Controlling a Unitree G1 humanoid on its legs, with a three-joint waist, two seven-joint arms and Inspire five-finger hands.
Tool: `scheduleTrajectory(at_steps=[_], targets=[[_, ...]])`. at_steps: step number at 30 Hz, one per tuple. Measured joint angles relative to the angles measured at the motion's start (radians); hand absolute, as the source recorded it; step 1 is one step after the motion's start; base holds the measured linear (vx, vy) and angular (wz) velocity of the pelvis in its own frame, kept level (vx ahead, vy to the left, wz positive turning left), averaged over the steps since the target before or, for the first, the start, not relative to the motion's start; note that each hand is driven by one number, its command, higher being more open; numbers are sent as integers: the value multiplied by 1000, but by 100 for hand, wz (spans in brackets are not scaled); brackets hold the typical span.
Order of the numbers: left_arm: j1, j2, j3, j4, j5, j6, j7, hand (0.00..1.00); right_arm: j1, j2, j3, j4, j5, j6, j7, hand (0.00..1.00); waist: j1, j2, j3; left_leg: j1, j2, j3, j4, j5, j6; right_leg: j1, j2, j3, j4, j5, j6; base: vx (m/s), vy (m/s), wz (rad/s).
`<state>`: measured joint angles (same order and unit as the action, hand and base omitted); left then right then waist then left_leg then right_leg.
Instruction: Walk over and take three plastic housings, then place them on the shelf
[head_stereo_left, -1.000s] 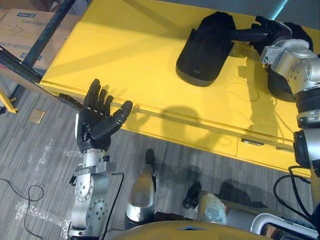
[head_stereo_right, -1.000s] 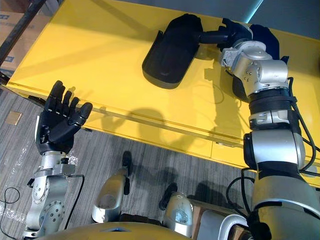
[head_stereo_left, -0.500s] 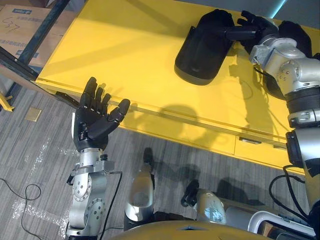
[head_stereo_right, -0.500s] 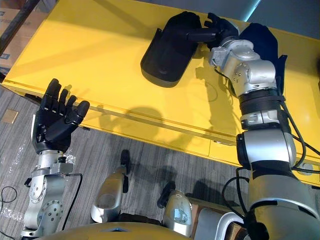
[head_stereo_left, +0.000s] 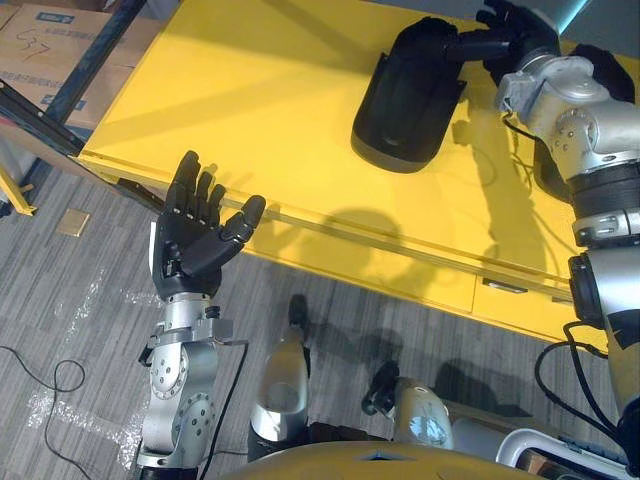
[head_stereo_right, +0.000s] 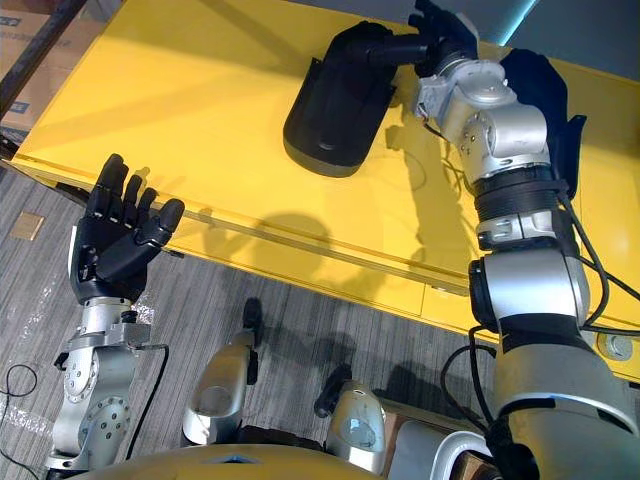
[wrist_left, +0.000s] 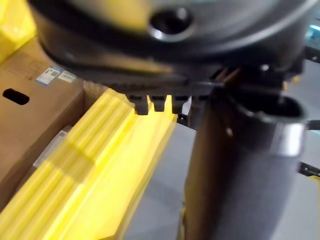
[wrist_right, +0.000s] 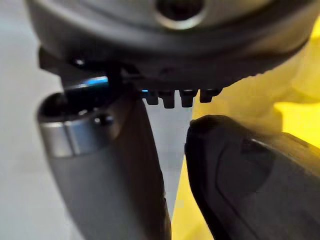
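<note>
Housing (head_stereo_left: 405, 100) (matte black, rounded), glossy yellow table (head_stereo_left: 250, 100), right hand (head_stereo_left: 515, 35) above the housing.

Both eye views look down on the yellow table (head_stereo_left: 250, 100); wrist views sit close.

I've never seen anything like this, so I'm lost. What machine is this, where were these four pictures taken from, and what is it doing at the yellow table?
It is a two-legged humanoid robot with two arms and dark hands. The two wide pictures come from cameras in its head, looking down. The two close ones come from cameras on its wrists. On the yellow table lies a black plastic housing. What looks like a second housing lies farther right, behind the arm. The right hand is above the first one's far end; it does not grip it. The left hand hangs open and empty by the table's near edge.
</note>
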<state>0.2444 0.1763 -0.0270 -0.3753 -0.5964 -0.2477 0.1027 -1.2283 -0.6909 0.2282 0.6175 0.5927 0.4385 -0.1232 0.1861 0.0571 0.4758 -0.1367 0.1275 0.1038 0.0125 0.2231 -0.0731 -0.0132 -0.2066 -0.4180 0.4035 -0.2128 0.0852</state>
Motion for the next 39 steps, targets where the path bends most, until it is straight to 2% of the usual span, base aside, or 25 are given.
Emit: scheduleTrajectory(at_steps=[5, 9, 12, 14, 16, 19, 20, 21, 23, 25, 30, 33, 39], targets=[[1, 0, -14, 6, 0, -13, -2, 100, -18, 0, 0, 0, -33, -52, -13, 100, 0, 0, 0, 0, -1, -1, 0, 0, 0, 2, -1, -1, -1, 0, 0, 0, 0, 0], [5, 0, -15, 14, 1, -26, -4, 100, -29, -12, 0, -23, -118, -149, -24, 100, -5, 0, 0, 7, -1, -1, -3, 0, 0, 12, -1, -4, -7, 1, 2, 0, 0, 0], [32, -1, -14, 15, 2, -45, -3, 100, -29, -42, 0, -154, -189, -206, -50, 100, -23, -1, -2, 26, -3, 4, -23, 2, -2, 28, 3, -4, -29, 8, 10, 15, -1, -1], [59, -3, -11, 15, 2, -69, -4, 100, -23, -94, -8, -284, -194, -265, -59, 100, -30, 0, -8, 43, -3, 17, -37, 3, 1, 45, 10, 5, -61, 19, 17, 69, -4, -11], [85, -3, -4, 15, 2, -76, -10, 100, 46, -129, -68, -410, -201, -325, -59, 100, -30, -6, -41, 43, 0, 27, -45, 1, 1, 51, 20, 8, -102, 37, 20, 77, -2, -13], [78, -1, 25, 2, 4, -88, -39, 100, 323, -117, -220, -602, -227, -397, -20, 100, -37, -38, -120, 74, -5, 51, -71, -2, 4, 80, 24, 16, -163, 59, 30, 119, -10, -16], [80, 1, 38, -21, 11, -102, -47, 100, 459, -78, -278, -667, -228, -407, 6, 100, -56, -54, -147, 92, -11, 64, -77, -10, 5, 96, 21, 28, -181, 63, 36, 87, -10, -26], [79, 1, 44, -36, 11, -102, -52, 100, 533, -51, -308, -700, -230, -409, 16, 100, -62, -61, -159, 102, -13, 74, -79, -14, 5, 102, 20, 37, -188, 65, 38, 90, 0, -43], [78, 1, 66, -103, 16, -104, -70, 100, 779, 71, -397, -798, -234, -411, 39, 100, -92, -70, -195, 128, -14, 117, -91, -27, 7, 110, 20, 71, -217, 82, 43, 67, 18, -54], [76, -1, 91, -160, 33, -105, -95, 100, 1008, 191, -471, -840, -265, -409, 65, 100, -141, -57, -224, 140, -13, 159, -96, -37, 8, 110, 22, 108, -254, 110, 50, 43, 35, -55], [68, -19, 105, -180, 98, -95, -154, 100, 1320, 326, -586, -884, -340, -398, 124, 100, -221, -20, -259, 160, -3, 241, -100, -54, 6, 106, 34, 185, -316, 156, 53, 31, 30, -51], [65, -23, 108, -185, 96, -76, -177, 100, 1445, 391, -613, -970, -344, -410, 150, 100, -253, -19, -271, 165, 13, 264, -100, -60, -1, 101, 49, 207, -331, 165, 45, 3, -27, -34], [62, -23, 109, -185, 87, -69, -206, 100, 1497, 465, -611, -1015, -349, -527, 126, 100, -271, -31, -327, 163, 33, 305, -100, -71, -19, 70, 69, 247, -354, 176, 40, -10, -25, -19]])
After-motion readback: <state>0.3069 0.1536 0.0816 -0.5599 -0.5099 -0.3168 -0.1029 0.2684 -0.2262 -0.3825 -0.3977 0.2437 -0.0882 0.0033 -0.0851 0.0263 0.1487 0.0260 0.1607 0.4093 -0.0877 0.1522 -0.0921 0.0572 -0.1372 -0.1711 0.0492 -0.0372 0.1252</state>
